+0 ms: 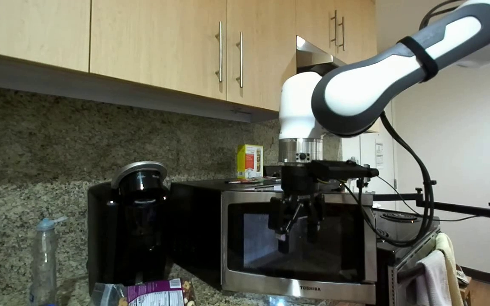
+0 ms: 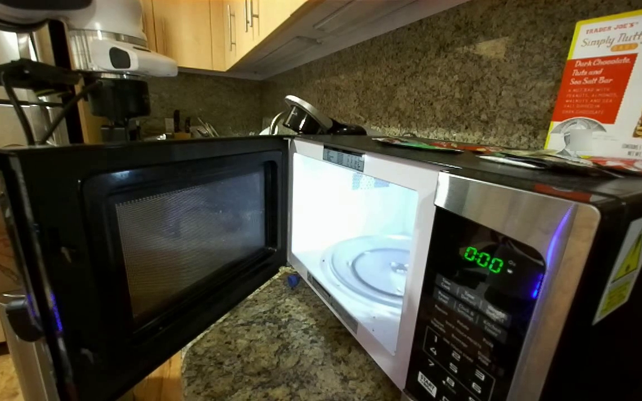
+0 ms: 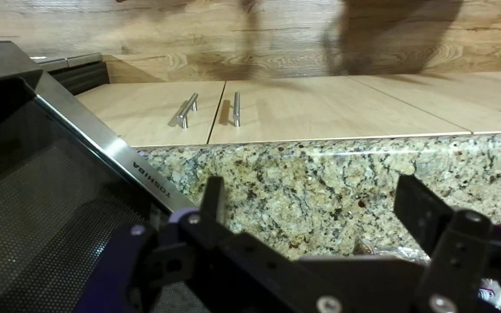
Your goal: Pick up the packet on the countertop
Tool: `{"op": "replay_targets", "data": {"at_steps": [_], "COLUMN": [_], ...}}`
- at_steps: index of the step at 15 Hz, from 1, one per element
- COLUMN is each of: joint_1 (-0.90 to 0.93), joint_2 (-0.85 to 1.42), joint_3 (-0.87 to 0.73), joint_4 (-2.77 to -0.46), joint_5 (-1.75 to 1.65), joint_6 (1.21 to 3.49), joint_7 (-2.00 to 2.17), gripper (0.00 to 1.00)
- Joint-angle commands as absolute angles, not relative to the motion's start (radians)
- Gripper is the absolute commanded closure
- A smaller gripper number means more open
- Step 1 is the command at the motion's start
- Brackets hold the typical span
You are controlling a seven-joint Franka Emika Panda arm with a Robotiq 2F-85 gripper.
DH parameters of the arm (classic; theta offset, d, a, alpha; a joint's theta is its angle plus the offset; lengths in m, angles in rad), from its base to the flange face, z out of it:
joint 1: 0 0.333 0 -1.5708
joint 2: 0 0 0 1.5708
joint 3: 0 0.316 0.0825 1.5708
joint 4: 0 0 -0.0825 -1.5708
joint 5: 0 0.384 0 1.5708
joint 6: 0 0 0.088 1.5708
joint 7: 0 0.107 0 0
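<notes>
Gripper (image 1: 298,239): in an exterior view, one is seen pointed down in front of the microwave door (image 1: 257,246). Its two fingers (image 1: 284,245) are spread apart.
Packet (image 1: 153,291): one, purple with a white label, is seen low down on the countertop (image 1: 209,293), in front of the coffee maker (image 1: 128,229). Its lower part is cut off by the edge of the view. It is seen lower than the gripper and well apart from it.
Bottle (image 1: 44,267): one, clear with a pale blue cap, is stood upright near the coffee maker.
Box (image 1: 250,161): one, yellow and white, is stood on top of the microwave (image 1: 198,229).
Cupboard handles (image 1: 220,51): four, all silver, are seen high up on the pale wood doors (image 1: 160,42).
Cloths (image 1: 434,272): two, one white and one yellow, are hung at the front of the stove (image 1: 406,227).
Microwave door (image 2: 187,250): in an exterior view, one is seen wide open, and the inside is lit up. The gripper's fingers are hidden by it here.
Plate (image 2: 368,270): one, round and made of glass, is seen inside the microwave.
Clock (image 2: 484,260): one is lit, and 0:00 is shown in green.
Wrappers (image 2: 416,143): some flat ones are laid on the microwave near the box; they overlap, so their number cannot be told.
Gripper (image 3: 311,180): in the wrist view, its two fingers are seen wide apart, with the speckled countertop (image 3: 302,208) shown between them.
Lower handles (image 3: 236,108): two, both silver, are seen below the countertop's edge.
Shiny plastic (image 3: 400,253): a little is seen low on the right, partly hidden by the gripper; whether it is the packet cannot be told.
</notes>
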State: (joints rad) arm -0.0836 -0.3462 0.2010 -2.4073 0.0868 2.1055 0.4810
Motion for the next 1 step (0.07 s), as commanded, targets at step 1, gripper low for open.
{"op": "replay_targets", "data": {"at_steps": [1], "joint_1": [-0.055], "joint_2": [-0.344], "joint_3": [0.174], "joint_4": [-2.406], "joint_5": [0.076], "joint_6": [2.104], "joint_7": [0.489], "gripper": [0.00]}}
